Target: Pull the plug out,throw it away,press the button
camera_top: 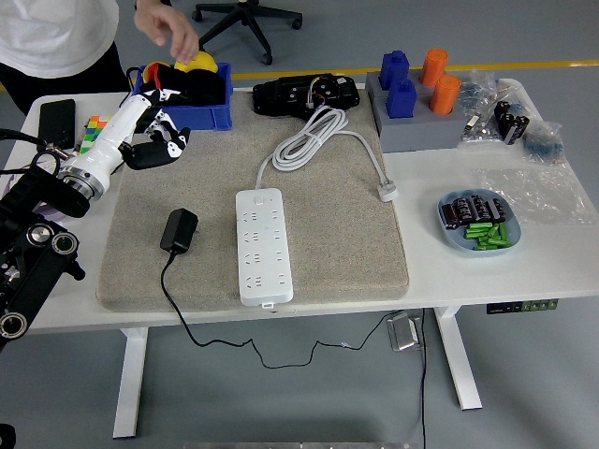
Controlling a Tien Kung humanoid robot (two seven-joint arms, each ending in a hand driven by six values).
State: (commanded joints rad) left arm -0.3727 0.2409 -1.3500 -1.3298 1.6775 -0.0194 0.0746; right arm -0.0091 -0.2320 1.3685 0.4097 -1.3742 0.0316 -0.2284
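Note:
A white power strip (261, 245) lies on the grey mat (337, 243), with its white cable (323, 136) coiled behind it. A black plug adapter (178, 229) lies on the mat left of the strip, unplugged, its black cord running off the table's front edge. My left hand (154, 140) hovers at the mat's far left corner, fingers loosely curled, holding nothing. It is well away from both the adapter and the strip. A person's hand (168, 28) is raised above the blue bin at the back.
A blue bin (201, 114) with yellow and black items stands at the back left. A Rubik's cube (89, 131) and a black phone (56, 122) lie at far left. A black device (304, 94), blue and orange blocks (412, 79) and a blue dish (477, 224) stand right.

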